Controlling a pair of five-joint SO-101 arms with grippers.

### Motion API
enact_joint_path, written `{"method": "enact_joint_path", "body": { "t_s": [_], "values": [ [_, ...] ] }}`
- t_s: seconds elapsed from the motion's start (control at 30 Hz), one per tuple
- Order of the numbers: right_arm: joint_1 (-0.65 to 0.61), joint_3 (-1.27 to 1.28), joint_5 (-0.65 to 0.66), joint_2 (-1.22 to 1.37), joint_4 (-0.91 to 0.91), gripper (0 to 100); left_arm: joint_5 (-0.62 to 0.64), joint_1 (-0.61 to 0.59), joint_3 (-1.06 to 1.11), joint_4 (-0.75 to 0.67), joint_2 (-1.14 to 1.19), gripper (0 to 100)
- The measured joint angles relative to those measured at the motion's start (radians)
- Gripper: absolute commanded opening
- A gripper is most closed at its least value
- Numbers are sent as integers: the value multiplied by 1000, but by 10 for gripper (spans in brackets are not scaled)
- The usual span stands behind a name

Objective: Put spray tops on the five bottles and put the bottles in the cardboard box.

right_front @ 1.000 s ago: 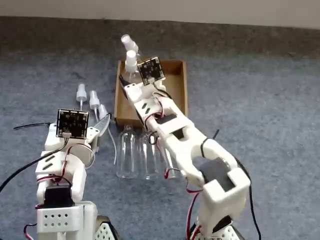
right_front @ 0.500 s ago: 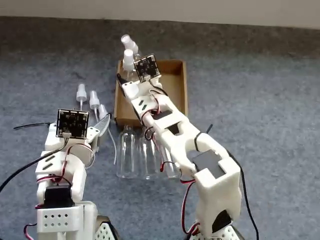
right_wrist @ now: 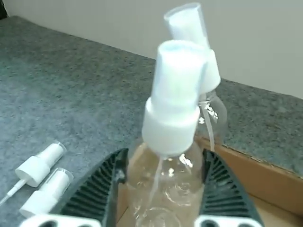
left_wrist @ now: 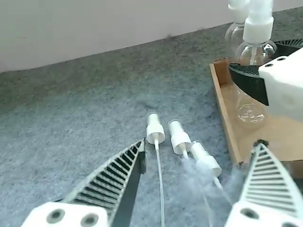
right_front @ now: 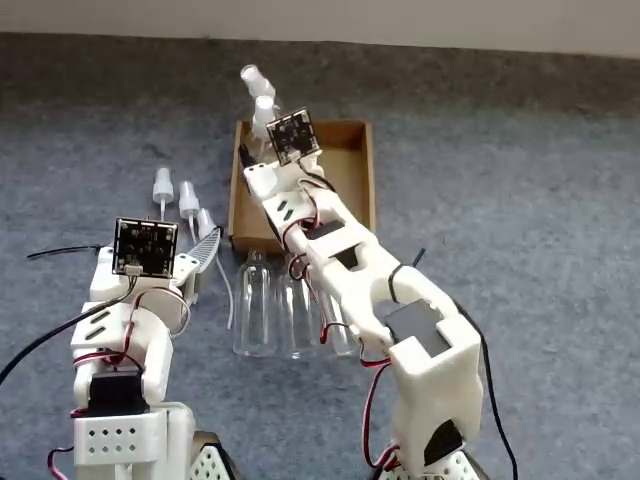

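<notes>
Since a second ago the right arm has stretched farther along the cardboard box (right_front: pixel 352 170), carrying its bottle toward the box's far left corner, and over the last half second it has barely shifted. The right gripper (right_wrist: pixel 163 194) is opening its jaws around the clear body of the capped bottle (right_wrist: pixel 156 161), which stands upright over the box floor; whether its base touches the floor cannot be told. A second capped bottle (right_wrist: pixel 214 111) stands just beyond it at the far edge. The left gripper (left_wrist: pixel 200 143) hangs with its jaws spread wide and released, low over three loose spray tops (left_wrist: pixel 179 137) lying side by side on the grey worktop (right_front: pixel 520 200), just left of the box. Uncapped clear bottles (right_front: pixel 255 305) sit beside the box's near end.
</notes>
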Motion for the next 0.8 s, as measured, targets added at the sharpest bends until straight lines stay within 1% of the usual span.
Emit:
{"method": "enact_joint_path", "body": {
  "t_s": [0.23, 0.43, 0.8],
  "values": [
    [0, 0, 0, 0, 0, 152, 0, 0, 3, 0, 0, 309],
    [0, 0, 0, 0, 0, 275, 0, 0, 3, 0, 0, 309],
    [0, 0, 0, 0, 49, 282, 0, 0, 6, 0, 0, 309]
  ]
}}
